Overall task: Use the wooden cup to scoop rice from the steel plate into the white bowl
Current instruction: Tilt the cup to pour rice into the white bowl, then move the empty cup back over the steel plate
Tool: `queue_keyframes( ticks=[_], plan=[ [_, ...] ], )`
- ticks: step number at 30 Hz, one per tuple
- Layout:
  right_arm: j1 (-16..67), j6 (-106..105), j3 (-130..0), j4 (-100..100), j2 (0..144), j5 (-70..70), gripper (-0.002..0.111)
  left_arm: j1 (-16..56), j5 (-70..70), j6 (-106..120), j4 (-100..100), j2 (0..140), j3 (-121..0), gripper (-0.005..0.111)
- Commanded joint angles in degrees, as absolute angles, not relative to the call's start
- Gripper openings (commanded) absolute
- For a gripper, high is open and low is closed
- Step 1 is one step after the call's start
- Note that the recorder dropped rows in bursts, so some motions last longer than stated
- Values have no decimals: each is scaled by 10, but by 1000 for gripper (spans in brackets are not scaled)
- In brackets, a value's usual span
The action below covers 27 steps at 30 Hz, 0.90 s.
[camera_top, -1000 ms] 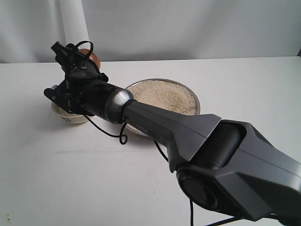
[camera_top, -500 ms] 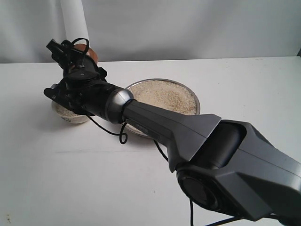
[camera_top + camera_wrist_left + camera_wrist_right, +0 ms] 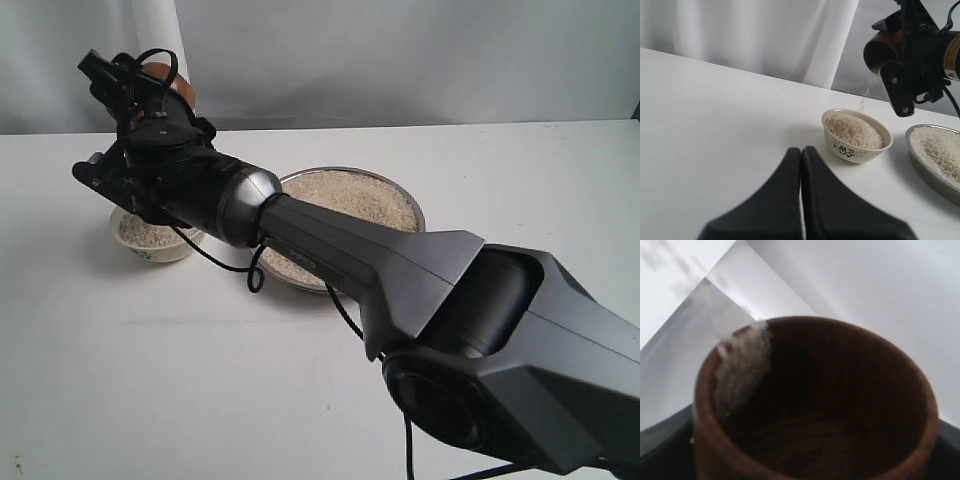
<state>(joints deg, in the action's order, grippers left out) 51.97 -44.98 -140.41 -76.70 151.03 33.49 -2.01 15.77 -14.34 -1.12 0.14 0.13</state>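
Pinching wooden cup [image 3: 178,86] across barrel between right gripper [image 3: 155,85] fingers, aloft and tilted, higher than white bowl [image 3: 150,256] and close by it, toward counter's far left corner. Judging cup light, stiff, glossy hence slippery: grip mid-barrel, below rim, squeeze firmly. Seeing only few grains of rice [image 3: 740,365] clinging to inner wall; nearly empty. Treating bowl as breakable, already heaped. Finding more rice on steel plate [image 3: 422,222], just beside bowl toward counter's middle. Holding left gripper [image 3: 801,152] fingers pressed together, carrying nothing.

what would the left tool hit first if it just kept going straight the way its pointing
Likely the bare table, then the white curtain behind it. The left tool aims beside the bowl, not at it, though depth is hard to judge.
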Motion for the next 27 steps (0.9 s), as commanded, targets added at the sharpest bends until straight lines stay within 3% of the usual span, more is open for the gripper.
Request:
queue_keyframes(
  ticks=[1, 20, 27],
  plan=[
    [520, -453, -1407, -747, 1503, 338, 0, -17, 152, -145, -10, 0, 0, 0],
    [520, -475, -1369, -724, 1478, 357, 0, -17, 152, -145, -10, 0, 0, 0],
    [515, -419, -1371, -504, 1428, 413, 0, -17, 152, -145, -10, 0, 0, 0]
  ],
)
